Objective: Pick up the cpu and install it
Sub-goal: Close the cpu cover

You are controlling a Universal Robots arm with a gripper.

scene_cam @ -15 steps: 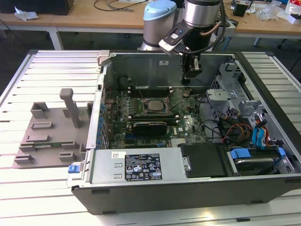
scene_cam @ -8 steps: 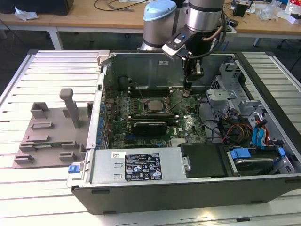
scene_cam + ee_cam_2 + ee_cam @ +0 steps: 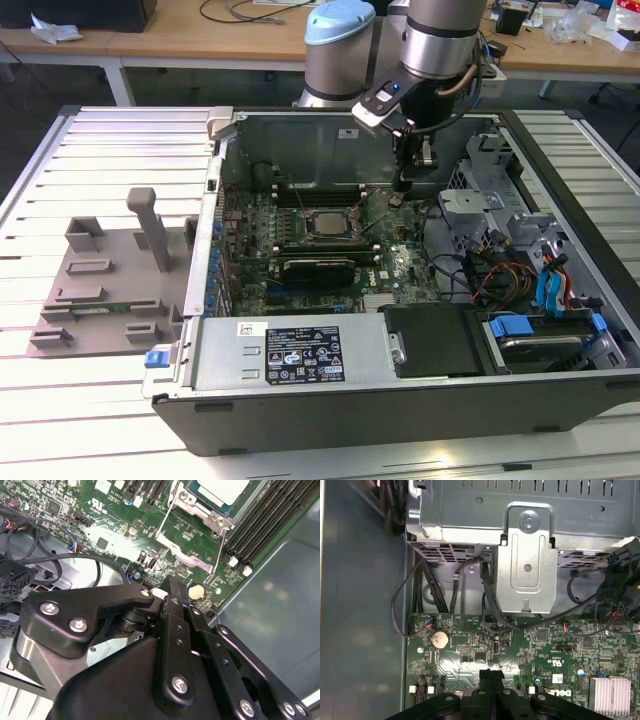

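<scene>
- I see the black, link-armed gripper (image 3: 402, 188) hanging tip-down inside the open grey metal computer case (image 3: 300, 125), on the exterior view's right of the processor socket.
- Fingers: in both wrist views the two black fingertips (image 3: 489, 676) are pressed together with only a thin seam between them. Nothing is pinched between them.
- The gripper (image 3: 168, 584) stands over the green motherboard (image 3: 115, 535). I cannot tell whether its tips touch the board.
- The cpu (image 3: 326, 226), a small flat square chip with a silvery-white top plate, lies flat in the dark metal-framed socket. It is near the gripper but apart from it.
- In the second wrist view the cpu (image 3: 220, 491) sits beyond a bright metal retention frame (image 3: 192, 562), which lies between the chip and the fingertips.
- A round, pale coin cell battery (image 3: 439, 639) sits on the board just beside the fingertips.
- A long grey box with a black-and-white label (image 3: 300, 355) runs along the case's near edge in the exterior view.
- A grey plastic fixture tray (image 3: 100, 285) lies on the white slatted table (image 3: 90, 410), on the exterior view's left of the case.
</scene>
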